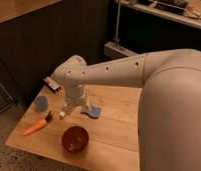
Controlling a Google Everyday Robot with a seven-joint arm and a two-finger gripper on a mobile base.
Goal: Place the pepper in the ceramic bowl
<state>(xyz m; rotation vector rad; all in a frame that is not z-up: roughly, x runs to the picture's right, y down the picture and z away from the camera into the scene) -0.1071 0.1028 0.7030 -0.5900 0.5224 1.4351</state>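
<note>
a: where's the pepper (pixel 36 126)?
b: lying flat on the table (pixel 119 125), just left of the ceramic bowl (pixel 75 138) and a little farther back, its green stem end turned toward the gripper (pixel 64 113). it isn't lifted.
a: and the gripper?
b: it hangs low behind the bowl, near that stem end. i can't tell how far open it is or whether it touches anything.
a: what could go wrong?
b: i'd guess a grab at the thin stem end lets the pepper swing or slip on the lift. a wide approach could bump the small blue cup (pixel 41 103), behind and left of the bowl. and the pepper looks about as long as the bowl is wide, so an off-centre release could tip it over the rim.
</note>
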